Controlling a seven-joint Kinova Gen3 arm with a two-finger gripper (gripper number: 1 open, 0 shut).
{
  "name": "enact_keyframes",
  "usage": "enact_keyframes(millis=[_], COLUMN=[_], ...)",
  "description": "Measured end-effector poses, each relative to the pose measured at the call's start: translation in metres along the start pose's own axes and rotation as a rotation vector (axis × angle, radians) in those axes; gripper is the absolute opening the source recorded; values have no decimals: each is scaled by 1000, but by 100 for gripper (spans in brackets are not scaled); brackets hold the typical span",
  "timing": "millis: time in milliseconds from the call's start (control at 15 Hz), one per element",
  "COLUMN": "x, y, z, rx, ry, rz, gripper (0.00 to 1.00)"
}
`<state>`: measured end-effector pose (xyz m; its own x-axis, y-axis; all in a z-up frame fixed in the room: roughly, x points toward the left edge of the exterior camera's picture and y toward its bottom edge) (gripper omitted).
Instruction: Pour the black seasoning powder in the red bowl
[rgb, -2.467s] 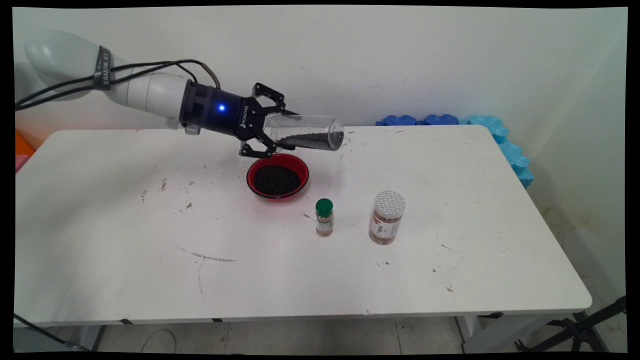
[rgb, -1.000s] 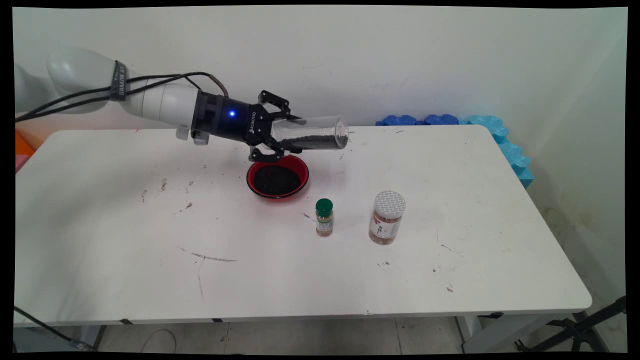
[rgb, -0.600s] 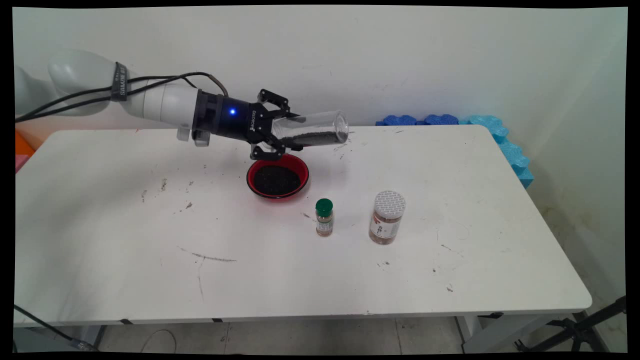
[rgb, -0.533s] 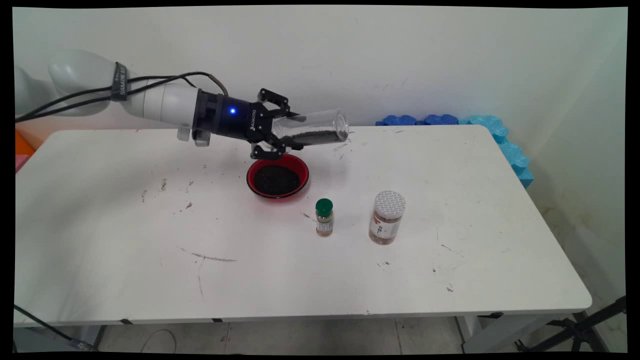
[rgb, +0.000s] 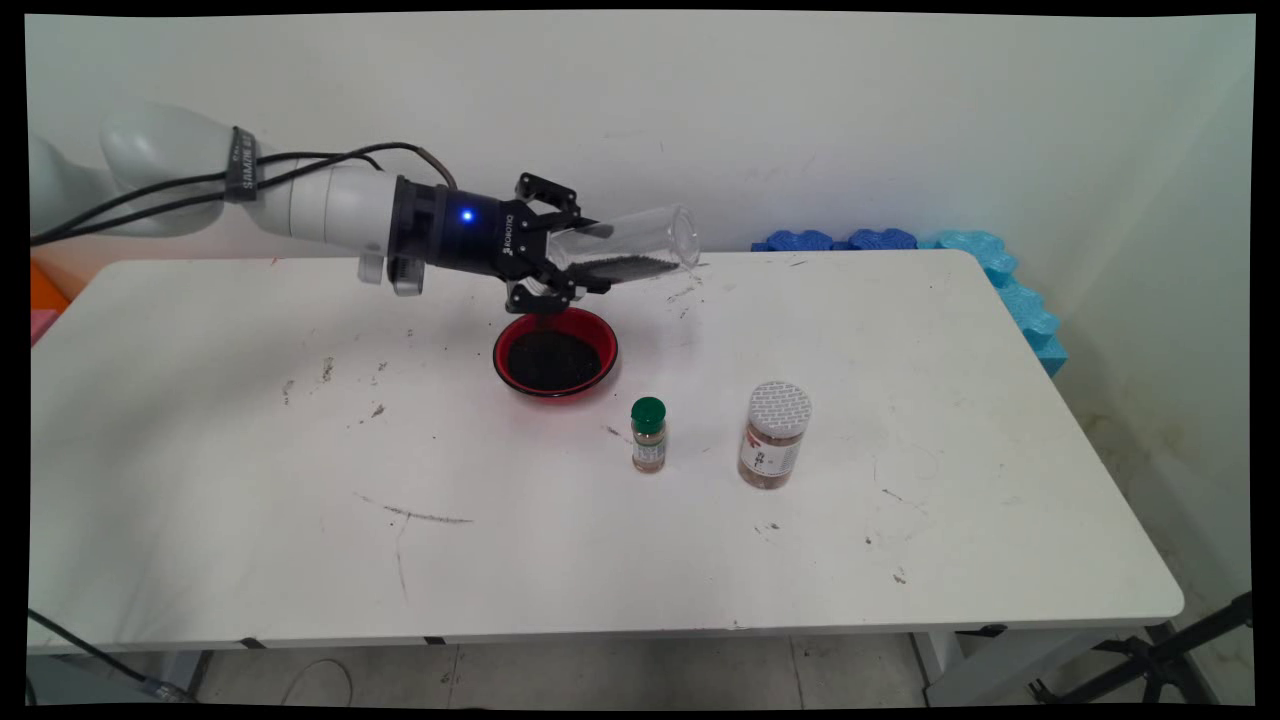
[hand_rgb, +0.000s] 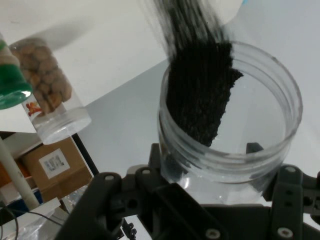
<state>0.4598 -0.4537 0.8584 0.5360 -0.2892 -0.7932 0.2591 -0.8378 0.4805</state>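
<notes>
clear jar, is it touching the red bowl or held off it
Apart. The main view shows the clear jar held on its side in the tool, above the table, with white tabletop visible between it and the red bowl.

The tool (hand_rgb: 220, 165) clamps a clear jar (hand_rgb: 235, 125) streaked with black grains (hand_rgb: 200, 95); a nut jar (hand_rgb: 45, 95) beside.

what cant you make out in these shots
- Tool: its fingertips, in the hand view; the clear jar it grips hides them.
- Dark grains: blurred into streaks at the hand view's top edge.
- Labels on the green-capped bottle and the white-lidded jar: too small to read in the main view.
- Red bowl: its far rim, main view, behind the tool.
- Blue foam: mostly behind the table, main view.
</notes>
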Motion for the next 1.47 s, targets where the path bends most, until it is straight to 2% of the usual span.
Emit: enact_keyframes(millis=[1467], x=[-3], y=[2], z=[6], rx=[-43], ry=[-55], rz=[-75], gripper=[0])
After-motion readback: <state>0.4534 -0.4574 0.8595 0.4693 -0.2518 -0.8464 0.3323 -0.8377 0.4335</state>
